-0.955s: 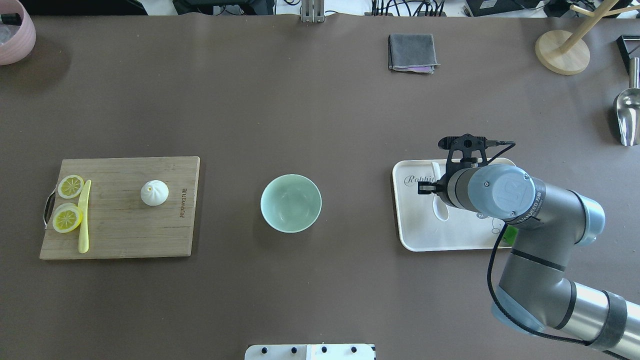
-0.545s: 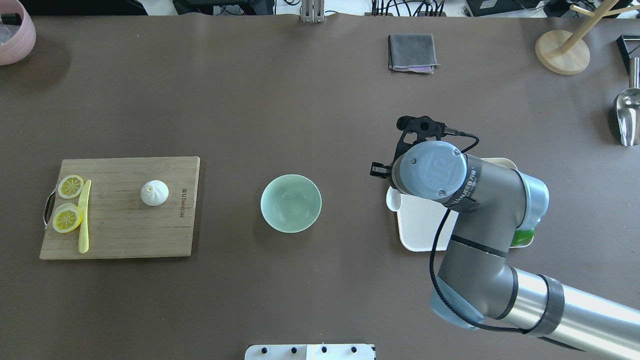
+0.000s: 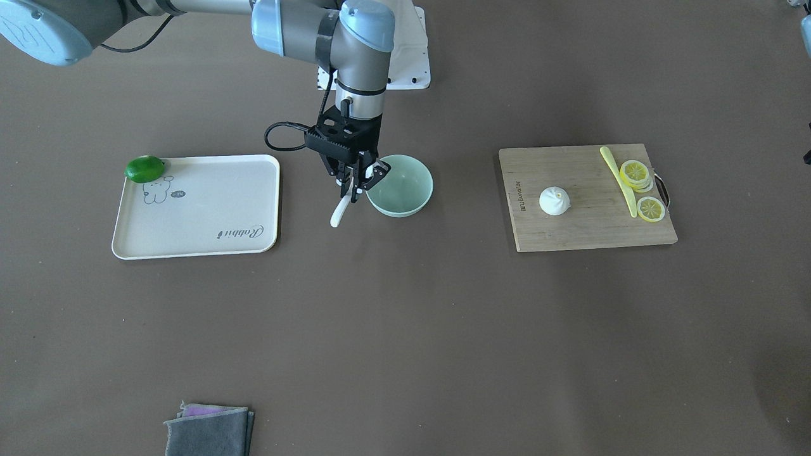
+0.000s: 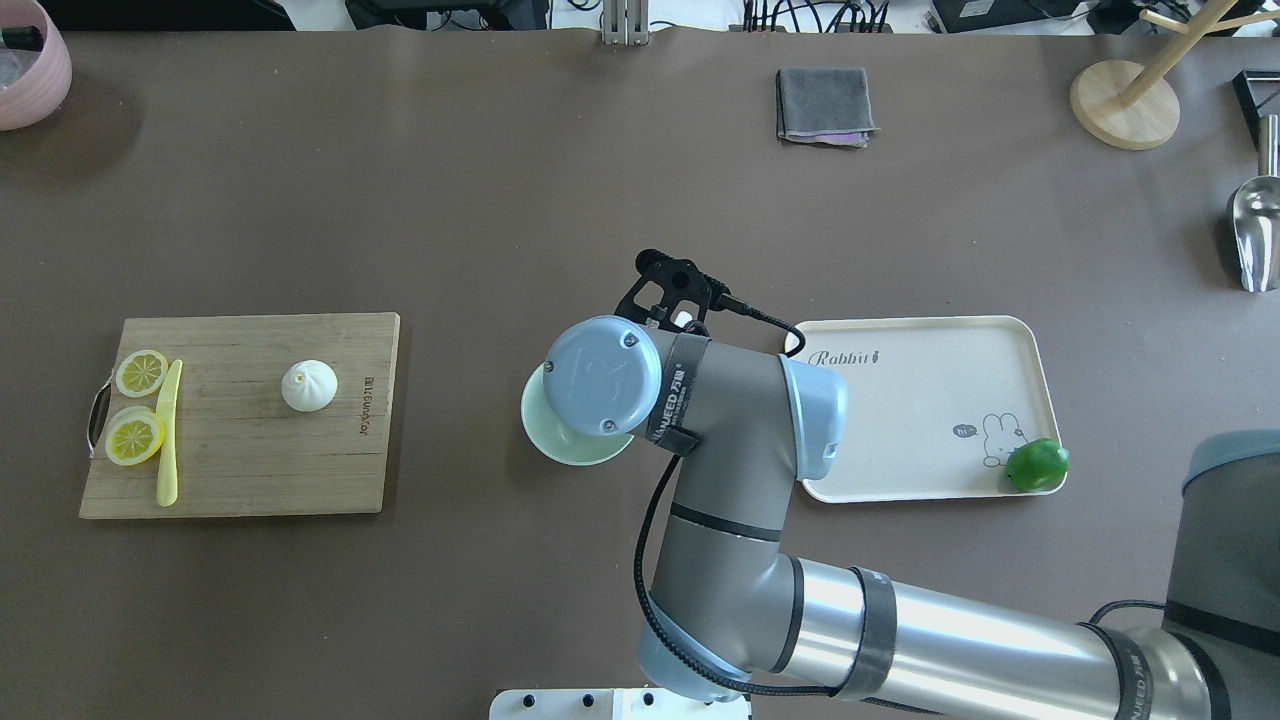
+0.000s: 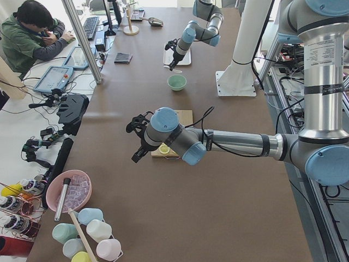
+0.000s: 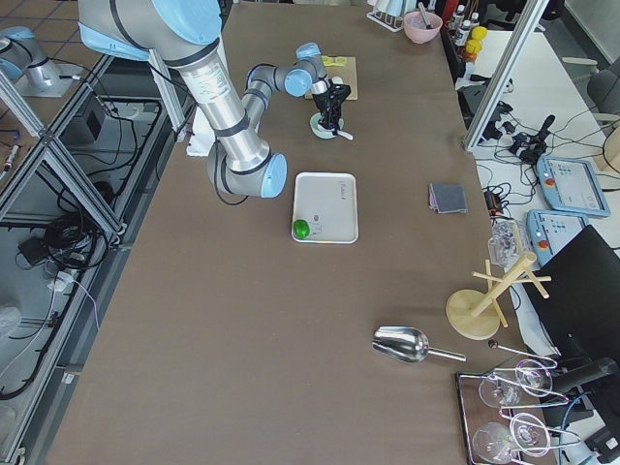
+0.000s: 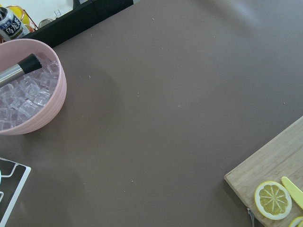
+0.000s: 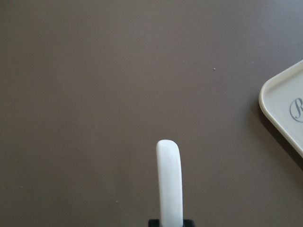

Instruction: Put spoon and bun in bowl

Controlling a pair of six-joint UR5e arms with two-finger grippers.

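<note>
My right gripper (image 3: 357, 181) is shut on the white spoon (image 3: 338, 214), held above the table at the rim of the mint-green bowl (image 3: 405, 193) on the tray side. The spoon's handle sticks out away from the robot and shows in the right wrist view (image 8: 169, 182). In the overhead view my right arm covers most of the bowl (image 4: 553, 440). The white bun (image 4: 309, 386) sits on the wooden cutting board (image 4: 250, 470). My left gripper (image 5: 136, 156) hovers beyond the board's far end; I cannot tell whether it is open or shut.
A cream tray (image 4: 920, 400) with a green lime (image 4: 1037, 465) lies right of the bowl. Lemon slices (image 4: 140, 373) and a yellow-green knife (image 4: 168, 435) lie on the board. A grey cloth (image 4: 825, 105), wooden stand (image 4: 1125, 100), metal scoop (image 4: 1255, 225) and pink ice bowl (image 4: 30, 65) line the edges.
My right arm has swung left from over the tray to the bowl, carrying the spoon off the tray. The bun and board have not moved.
</note>
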